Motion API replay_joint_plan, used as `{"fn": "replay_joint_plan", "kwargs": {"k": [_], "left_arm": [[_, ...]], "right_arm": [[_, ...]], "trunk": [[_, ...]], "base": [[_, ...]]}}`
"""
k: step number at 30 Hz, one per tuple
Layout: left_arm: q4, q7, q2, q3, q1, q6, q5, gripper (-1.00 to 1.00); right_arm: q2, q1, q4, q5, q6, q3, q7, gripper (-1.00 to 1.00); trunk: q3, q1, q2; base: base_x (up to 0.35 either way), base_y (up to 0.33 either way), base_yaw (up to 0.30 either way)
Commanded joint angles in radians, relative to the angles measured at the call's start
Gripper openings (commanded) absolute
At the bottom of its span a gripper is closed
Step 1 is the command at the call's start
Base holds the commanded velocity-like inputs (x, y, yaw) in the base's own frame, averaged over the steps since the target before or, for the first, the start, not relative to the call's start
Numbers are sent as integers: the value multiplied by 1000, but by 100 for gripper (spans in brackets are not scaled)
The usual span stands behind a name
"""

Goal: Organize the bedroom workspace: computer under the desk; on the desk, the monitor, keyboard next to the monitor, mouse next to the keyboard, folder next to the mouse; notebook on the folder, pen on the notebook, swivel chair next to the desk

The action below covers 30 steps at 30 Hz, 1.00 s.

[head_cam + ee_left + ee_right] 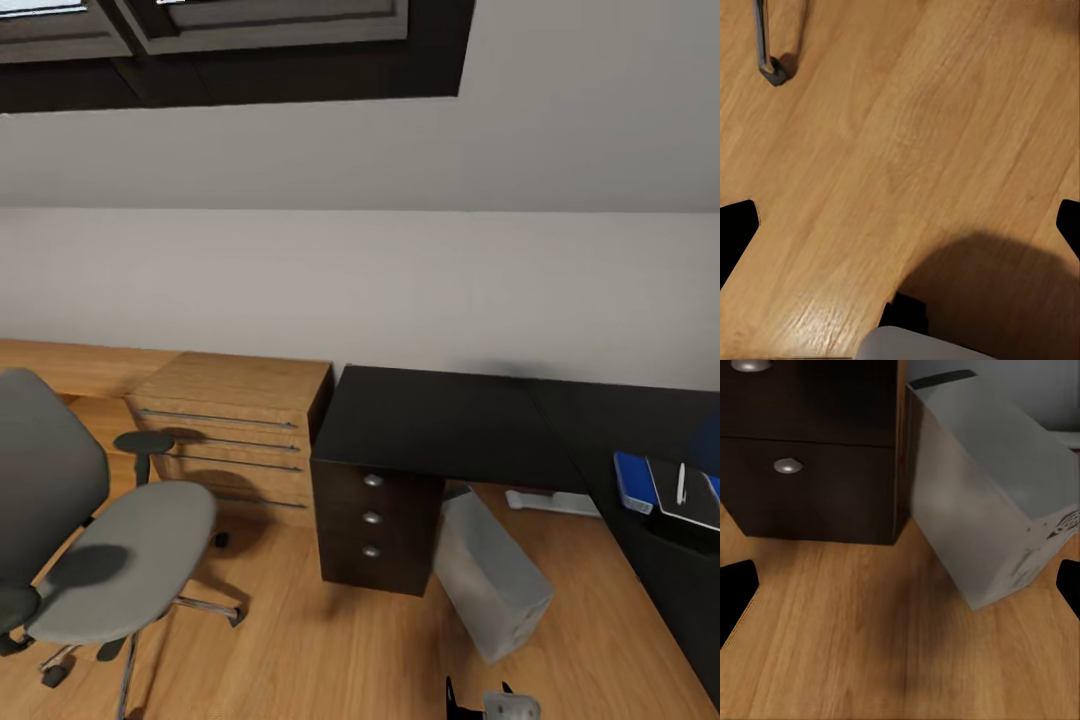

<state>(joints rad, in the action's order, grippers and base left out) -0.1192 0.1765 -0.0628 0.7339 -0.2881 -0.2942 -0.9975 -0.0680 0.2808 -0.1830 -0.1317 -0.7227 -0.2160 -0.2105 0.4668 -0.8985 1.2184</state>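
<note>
Computer (492,575) tilted beside desk (430,425) drawers

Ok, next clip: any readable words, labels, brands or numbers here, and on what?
None are readable.
Light-grey upright computer tower: dark markings on its end face, too blurred to read.
Bright blue flat folder on the long black L-shaped desk: no lettering visible.
</note>
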Motion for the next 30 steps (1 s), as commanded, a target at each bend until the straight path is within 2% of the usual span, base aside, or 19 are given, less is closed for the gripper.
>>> {"fn": "replay_joint_plan", "kwargs": {"k": [1,11,14,19,26,30], "left_arm": [[-2,7,0,9,0,-2,-4,100],[-1,7,0,10,0,-3,-4,100],[-1,7,2,10,0,-3,-4,100],[13,7,23,10,0,-3,-3,100],[24,8,43,8,0,-4,-4,100],[25,8,43,7,0,-5,-4,100]], "right_arm": [[0,1,0,-10,-4,-9,-3,100],[1,1,0,-5,-5,-11,-2,100],[1,1,0,-2,-4,-13,-1,100],[1,1,0,-1,-3,-14,0,100],[-1,0,2,-2,-4,-14,0,100],[-1,0,2,-2,-4,-14,0,100]], "trunk": [[1,0,1],[2,0,1],[2,0,1],[2,0,1],[2,0,1],[2,0,1]], "base": [[0,0,288],[-57,0,266],[-255,0,95],[-167,0,17],[-39,0,24],[-3,0,211]]}}
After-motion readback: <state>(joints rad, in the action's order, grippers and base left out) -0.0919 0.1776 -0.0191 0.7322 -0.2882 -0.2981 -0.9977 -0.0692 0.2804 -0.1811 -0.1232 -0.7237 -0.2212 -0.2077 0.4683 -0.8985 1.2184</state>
